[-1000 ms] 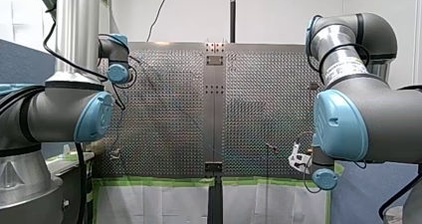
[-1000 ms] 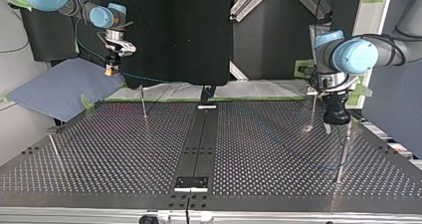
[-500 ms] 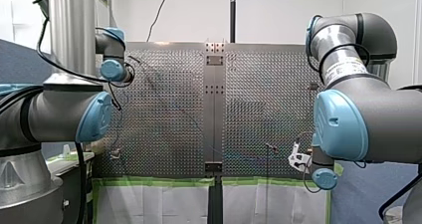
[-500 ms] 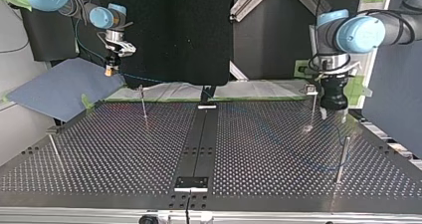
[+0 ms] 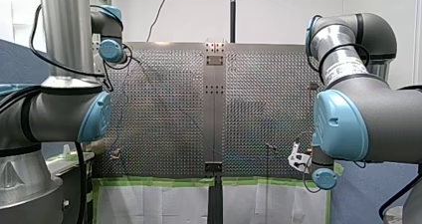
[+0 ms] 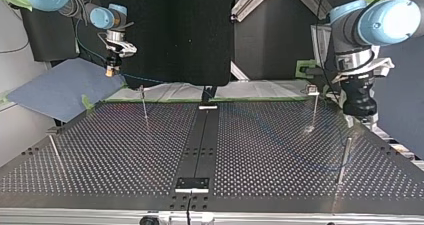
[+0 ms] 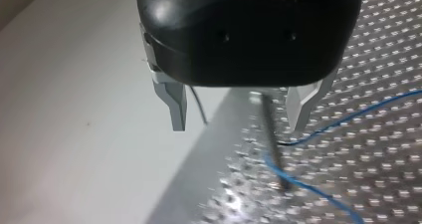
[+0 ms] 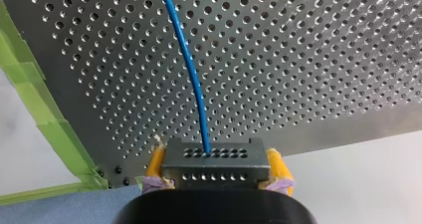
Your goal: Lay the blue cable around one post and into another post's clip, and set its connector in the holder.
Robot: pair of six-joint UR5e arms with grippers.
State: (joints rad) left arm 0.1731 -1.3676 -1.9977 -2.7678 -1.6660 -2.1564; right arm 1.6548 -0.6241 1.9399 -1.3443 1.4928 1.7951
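- Right gripper (image 8: 216, 167): closed tight and pinched the small grey connector (image 8: 214, 155) by its two side faces with yellow pads (image 8: 276, 167).
- Left gripper (image 7: 239, 118): stood wide open with bare metal fingers (image 7: 175, 107), held nothing, and hung over a thin post (image 7: 271, 134) near the table (image 8: 308, 59) edge.
- Blue cable (image 8: 191, 69): left the connector's holed face, ran out over the perforated table, and passed that post's foot. Could not tell whether wrapped around it.
- Judged thin, light and limp: likely to sag or slip off a post unless kept gently taut.
- Judged best carried by the rigid connector, as here. For guiding, best pinched lightly close to a post and never tugged hard at the joint.
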